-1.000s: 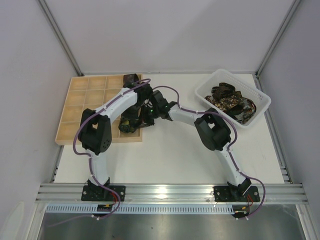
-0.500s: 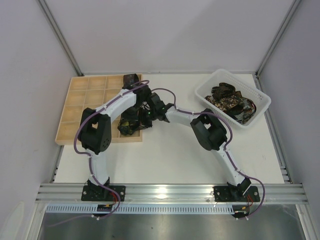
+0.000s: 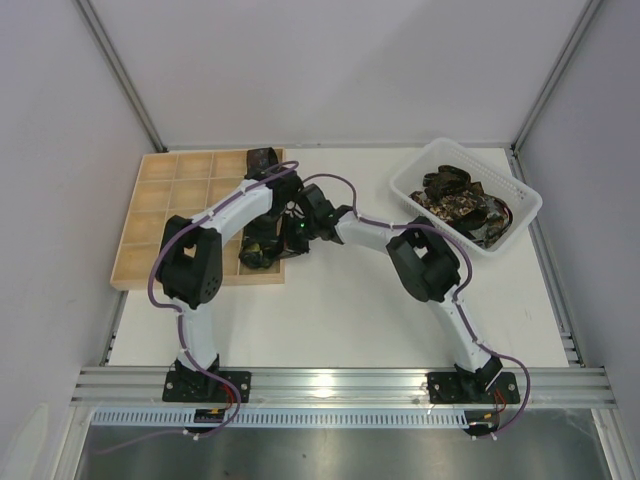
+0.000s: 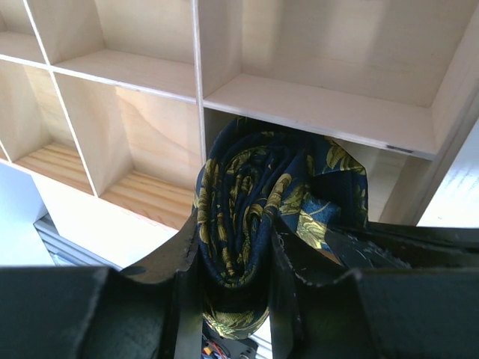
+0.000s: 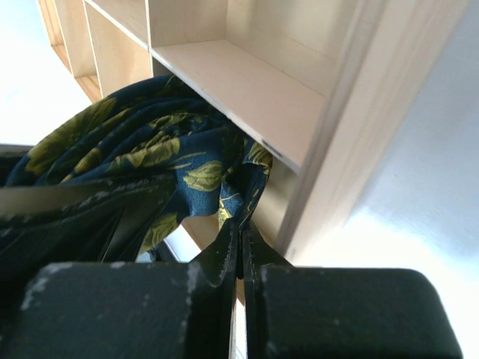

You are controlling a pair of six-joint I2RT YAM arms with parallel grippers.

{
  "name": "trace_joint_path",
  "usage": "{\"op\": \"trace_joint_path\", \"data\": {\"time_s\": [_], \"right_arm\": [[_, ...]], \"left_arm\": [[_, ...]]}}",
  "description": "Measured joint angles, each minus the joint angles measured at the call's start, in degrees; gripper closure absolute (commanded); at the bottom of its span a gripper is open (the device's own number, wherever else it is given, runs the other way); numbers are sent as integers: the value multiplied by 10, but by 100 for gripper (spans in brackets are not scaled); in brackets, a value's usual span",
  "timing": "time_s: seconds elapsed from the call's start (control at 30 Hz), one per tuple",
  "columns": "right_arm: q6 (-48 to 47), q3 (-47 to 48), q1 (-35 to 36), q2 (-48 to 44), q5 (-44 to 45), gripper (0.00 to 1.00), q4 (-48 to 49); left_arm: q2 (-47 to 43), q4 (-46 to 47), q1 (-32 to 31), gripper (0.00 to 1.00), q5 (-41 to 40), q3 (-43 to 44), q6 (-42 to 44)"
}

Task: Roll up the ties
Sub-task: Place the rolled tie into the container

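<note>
Fingers (image 4: 187, 299) of the left gripper (image 4: 233, 232) clamp the rolled tie (image 4: 258, 172), tray cell (image 4: 383, 173) straight ahead; right gripper (image 5: 241, 247) seemingly pinches its edge.

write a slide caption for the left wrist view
Left claw clamps a rolled navy floral tie in front of the open compartments of the wooden grid tray

I was driving the rig in a robot lab cell. The white table (image 3: 340, 305) sat boxed in by plain pale panels (image 3: 330, 70) on the left, right and far sides, framed by aluminium struts (image 3: 122, 80). The left arm's base (image 3: 207, 384) and the right arm's base (image 3: 470, 386) (purple cables (image 3: 152, 285) trailing) were bolted to a metal rail (image 3: 340, 380) along the near edge.
</note>
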Motion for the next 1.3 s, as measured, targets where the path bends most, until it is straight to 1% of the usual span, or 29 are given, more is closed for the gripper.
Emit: {"op": "trace_joint_path", "data": {"time_s": [0.17, 0.53, 0.63, 0.67, 0.73, 0.77, 0.83, 0.87, 0.97, 1.1, 1.2, 1.3], "right_arm": [[-11, -14, -5, -17, 12, 100, -3], [-7, -7, -4, -12, -1, 100, -6], [-3, -1, -3, -5, -5, 93, -7], [-1, 0, -3, -4, -6, 86, -6], [0, 1, -3, -4, -8, 78, -7], [1, 3, -3, -4, -13, 72, -10], [2, 5, -4, -4, -23, 67, -12], [3, 5, -4, -4, -27, 63, -12], [5, 5, -7, -6, -37, 59, -14], [7, -2, -12, -17, -33, 58, -27], [4, -30, -22, -55, -12, 58, -51], [0, -81, -49, -112, 16, 58, -81]], "left_arm": [[0, 11, -1, 100, 7, -2, 1], [7, 45, 6, 100, 18, -25, 12], [8, 55, 10, 100, 20, -35, 13], [8, 59, 12, 100, 20, -38, 14], [8, 63, 13, 100, 19, -43, 16], [8, 64, 13, 100, 17, -43, 17], [8, 66, 14, 99, 16, -45, 17], [9, 66, 14, 100, 15, -45, 17], [9, 66, 15, 100, 14, -44, 17], [17, 57, 12, 100, 10, -35, 16], [34, 42, 2, 100, -5, -24, 15], [48, 31, -24, 99, -32, -21, 17]]}}
